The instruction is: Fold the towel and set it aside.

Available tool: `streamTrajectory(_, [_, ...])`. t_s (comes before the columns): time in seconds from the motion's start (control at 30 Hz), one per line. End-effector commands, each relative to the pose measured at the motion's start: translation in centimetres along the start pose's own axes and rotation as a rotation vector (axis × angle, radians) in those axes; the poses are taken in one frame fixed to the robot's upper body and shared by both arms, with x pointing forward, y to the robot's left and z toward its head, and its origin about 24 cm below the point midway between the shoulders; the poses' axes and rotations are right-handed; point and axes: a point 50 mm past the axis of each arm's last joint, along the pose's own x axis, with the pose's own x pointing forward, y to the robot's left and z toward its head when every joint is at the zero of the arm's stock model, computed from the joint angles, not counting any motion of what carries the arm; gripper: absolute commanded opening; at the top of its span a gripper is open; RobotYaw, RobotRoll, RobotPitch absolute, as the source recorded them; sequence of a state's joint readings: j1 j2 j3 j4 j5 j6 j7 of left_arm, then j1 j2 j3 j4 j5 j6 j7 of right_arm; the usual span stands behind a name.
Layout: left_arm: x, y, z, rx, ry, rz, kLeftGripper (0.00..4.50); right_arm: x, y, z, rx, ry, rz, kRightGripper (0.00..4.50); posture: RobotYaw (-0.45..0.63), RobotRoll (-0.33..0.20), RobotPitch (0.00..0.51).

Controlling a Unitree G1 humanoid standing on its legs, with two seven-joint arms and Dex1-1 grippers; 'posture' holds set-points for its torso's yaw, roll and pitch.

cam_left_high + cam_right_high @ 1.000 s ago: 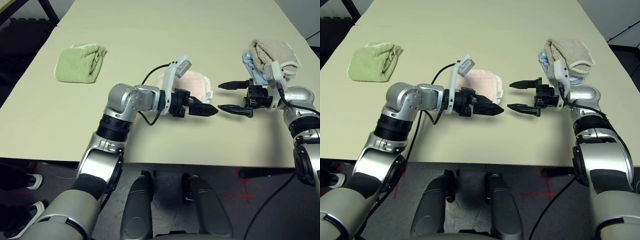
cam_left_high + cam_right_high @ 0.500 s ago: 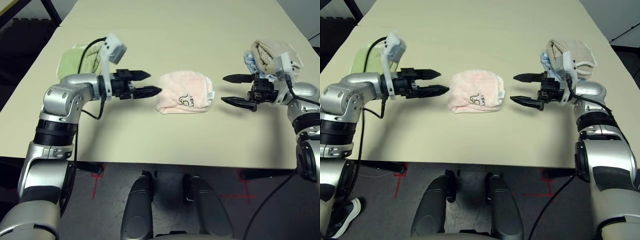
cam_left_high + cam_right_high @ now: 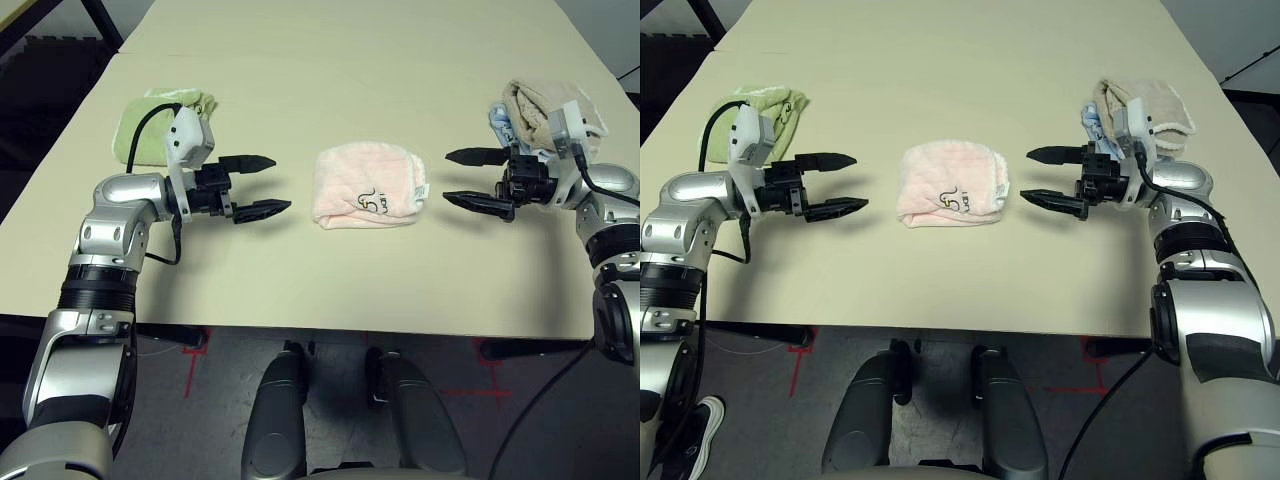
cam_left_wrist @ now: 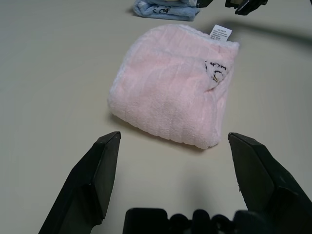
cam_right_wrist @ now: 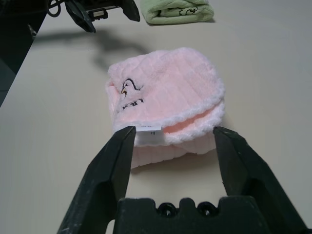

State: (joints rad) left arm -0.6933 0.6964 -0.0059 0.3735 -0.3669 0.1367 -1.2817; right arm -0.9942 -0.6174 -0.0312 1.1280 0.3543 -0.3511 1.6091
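Pink towel point(image 3: 366, 186) lies folded mid-table between left gripper point(image 3: 257, 185) and right gripper point(image 3: 472, 178), both open and empty, apart from it; fold looks done, setting aside remains.

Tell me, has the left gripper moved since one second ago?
Yes. The left gripper has moved away from the pink towel, toward the green towel, and is open.
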Motion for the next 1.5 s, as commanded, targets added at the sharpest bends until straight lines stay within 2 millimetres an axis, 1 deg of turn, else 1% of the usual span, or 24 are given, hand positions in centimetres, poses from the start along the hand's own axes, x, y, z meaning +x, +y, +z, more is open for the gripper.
streamTrajectory(0.03, [0.0, -0.6, -0.5, 0.017, 0.001, -0.028, 4.5, 0.1, 0.5, -0.4, -0.023, 0.01, 0.028, 2.44, -0.01, 0.0, 0.196])
streamTrajectory(0.07, [0.0, -0.6, -0.5, 0.022, -0.001, -0.034, 4.5, 0.1, 0.6, -0.4, -0.025, 0.011, 0.033, 2.16, -0.01, 0.0, 0.196])
streamTrajectory(0.17, [0.2, -0.8, -0.3, 0.041, -0.012, -0.062, 4.5, 0.3, 0.8, -0.4, -0.036, 0.021, 0.056, 1.03, -0.01, 0.0, 0.192])
streamTrajectory(0.23, [0.3, -0.9, -0.1, 0.055, -0.022, -0.075, 4.5, 0.5, 1.0, -0.5, -0.039, 0.032, 0.074, 0.2, -0.01, 0.0, 0.192])
streamTrajectory(0.27, [0.3, -0.9, 0.0, 0.065, -0.025, -0.08, 4.5, 0.6, 1.0, -0.6, -0.041, 0.037, 0.082, 0.03, -0.01, 0.0, 0.193])
streamTrajectory(0.43, [0.8, -0.8, 0.2, 0.082, -0.044, -0.097, 4.5, 1.0, 1.4, -0.9, -0.043, 0.044, 0.112, 0.03, -0.02, 0.0, 0.202])
streamTrajectory(0.6, [1.1, -0.6, -0.2, 0.07, -0.054, -0.1, 4.5, 1.9, 1.4, -1.0, -0.044, 0.024, 0.125, 0.03, 0.01, 0.0, 0.209])
streamTrajectory(0.63, [1.1, -0.5, -0.3, 0.063, -0.045, -0.09, 4.31, 2.1, 1.4, -1.0, -0.044, 0.02, 0.127, 0.01, 0.01, 0.0, 0.209])
streamTrajectory(0.7, [1.0, -0.2, -0.4, 0.039, -0.027, -0.061, 3.84, 2.4, 1.3, -1.0, -0.042, 0.013, 0.127, 0.0, 0.02, 0.0, 0.21])
streamTrajectory(0.77, [1.0, 0.1, -0.4, 0.016, -0.026, -0.045, 3.21, 2.7, 1.2, -0.9, -0.044, -0.002, 0.119, 0.0, 0.02, 0.0, 0.211])
streamTrajectory(0.9, [1.4, 0.4, 0.6, 0.011, -0.063, -0.024, 1.51, 3.1, 0.6, -0.3, -0.045, -0.035, 0.099, 0.0, 0.04, 0.0, 0.21])
streamTrajectory(0.97, [1.7, 0.5, 1.2, 0.016, -0.086, -0.025, 0.83, 3.3, 0.3, 0.1, -0.048, -0.04, 0.095, 0.0, 0.04, 0.0, 0.21])
streamTrajectory(1.03, [2.1, 0.6, 1.7, 0.022, -0.106, -0.025, 0.04, 3.5, 0.2, 0.2, -0.052, -0.044, 0.098, 0.0, 0.04, 0.0, 0.213])
streamTrajectory(1.13, [3.1, 0.6, 1.9, 0.038, -0.112, -0.042, 0.01, 4.7, 0.3, 0.4, -0.05, -0.075, 0.118, 0.0, 0.02, 0.0, 0.217])
streamTrajectory(1.27, [4.6, 0.4, 1.3, 0.043, -0.092, -0.072, 0.01, 6.1, 0.8, -0.1, -0.039, -0.104, 0.144, 0.0, 0.01, 0.0, 0.223])
streamTrajectory(1.5, [8.2, 0.0, -0.2, -0.002, -0.069, -0.102, 0.01, 6.4, 1.6, -2.0, 0.027, -0.037, 0.135, 0.0, 0.01, 0.0, 0.23])
